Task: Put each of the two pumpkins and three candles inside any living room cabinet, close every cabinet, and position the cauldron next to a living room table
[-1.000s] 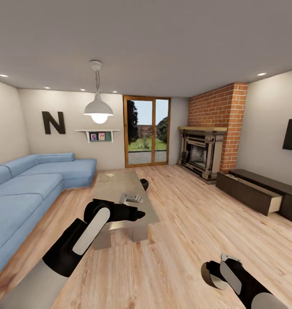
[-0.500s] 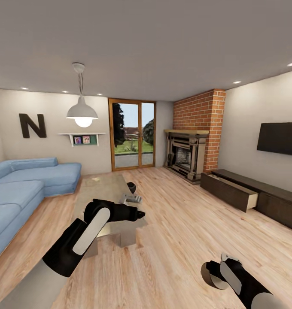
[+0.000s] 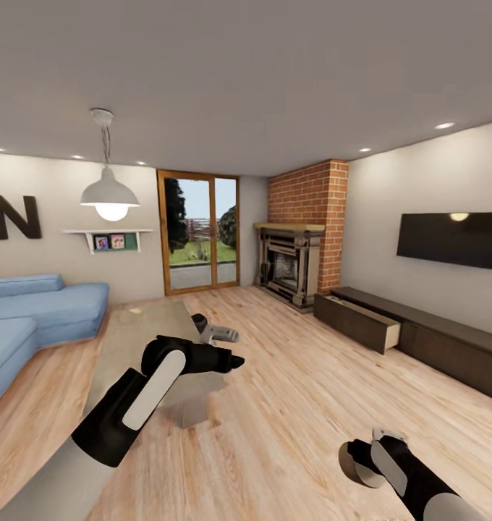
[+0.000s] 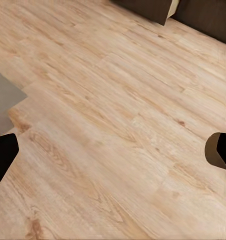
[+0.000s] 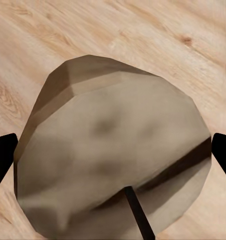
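While right gripper (image 5: 113, 165) clamps candle (image 5: 113, 150), left gripper (image 4: 113, 150) spread empty; cabinet (image 3: 420, 336) drawer out.

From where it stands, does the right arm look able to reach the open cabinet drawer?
Probably not. The open drawer of the cabinet lies well across bare plank floor from the right gripper, which holds a candle.

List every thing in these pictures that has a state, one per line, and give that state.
cabinet: one drawer pulled out, other fronts shut.
candle: held between the right gripper's fingers.
right gripper: shut on the candle.
left gripper: open, holding nothing.
pendant lamp: lit.
TV: screen dark.
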Controlling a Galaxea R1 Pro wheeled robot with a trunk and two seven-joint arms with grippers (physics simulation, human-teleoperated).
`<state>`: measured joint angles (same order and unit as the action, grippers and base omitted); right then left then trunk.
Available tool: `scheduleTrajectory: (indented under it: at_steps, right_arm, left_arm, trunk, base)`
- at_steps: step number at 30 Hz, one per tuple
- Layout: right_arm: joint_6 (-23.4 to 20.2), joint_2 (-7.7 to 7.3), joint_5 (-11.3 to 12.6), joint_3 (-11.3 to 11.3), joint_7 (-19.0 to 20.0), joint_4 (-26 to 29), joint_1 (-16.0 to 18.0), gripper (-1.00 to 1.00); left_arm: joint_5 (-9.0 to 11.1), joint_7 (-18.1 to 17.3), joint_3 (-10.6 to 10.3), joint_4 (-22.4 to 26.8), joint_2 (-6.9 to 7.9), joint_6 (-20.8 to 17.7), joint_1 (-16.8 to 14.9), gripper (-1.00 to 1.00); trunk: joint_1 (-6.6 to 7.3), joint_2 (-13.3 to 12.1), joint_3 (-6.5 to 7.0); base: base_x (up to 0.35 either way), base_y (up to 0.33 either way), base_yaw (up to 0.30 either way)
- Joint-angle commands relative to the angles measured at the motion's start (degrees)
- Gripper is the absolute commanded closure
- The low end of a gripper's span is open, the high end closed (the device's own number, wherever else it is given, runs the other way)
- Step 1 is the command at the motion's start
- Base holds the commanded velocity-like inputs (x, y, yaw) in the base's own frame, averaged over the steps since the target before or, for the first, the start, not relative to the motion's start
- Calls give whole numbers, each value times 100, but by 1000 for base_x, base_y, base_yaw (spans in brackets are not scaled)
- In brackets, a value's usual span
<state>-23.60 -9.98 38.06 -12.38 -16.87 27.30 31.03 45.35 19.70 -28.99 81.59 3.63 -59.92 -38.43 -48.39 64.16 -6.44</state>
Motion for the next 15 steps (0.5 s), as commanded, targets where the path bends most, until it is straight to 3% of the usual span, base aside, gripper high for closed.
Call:
scheduleTrajectory:
  at_steps: [1,8,11,15]
  right_arm:
    - [-18,-12,52,-47,1,15,7,100]
    - [-37,-31,48,-45,373,24,18,100]
    - [-78,-27,51,-44,406,30,40,100]
    - [-530,-35,46,-41,426,33,148,100]
  left_arm:
    - [56,60,-10,7,6,-8,-6,-100]
    - [53,60,-10,7,6,-8,-6,-100]
    - [53,60,-10,7,6,-8,-6,-100]
    - [53,60,-10,10,6,-8,-6,-100]
  trunk:
    - [22,-35,17]
    - [175,-316,179]
    - [241,-436,226]
    - [329,-597,270]
  base:
    - [0,0,-209]
    - [0,0,-123]
    - [0,0,24]
    - [0,0,107]
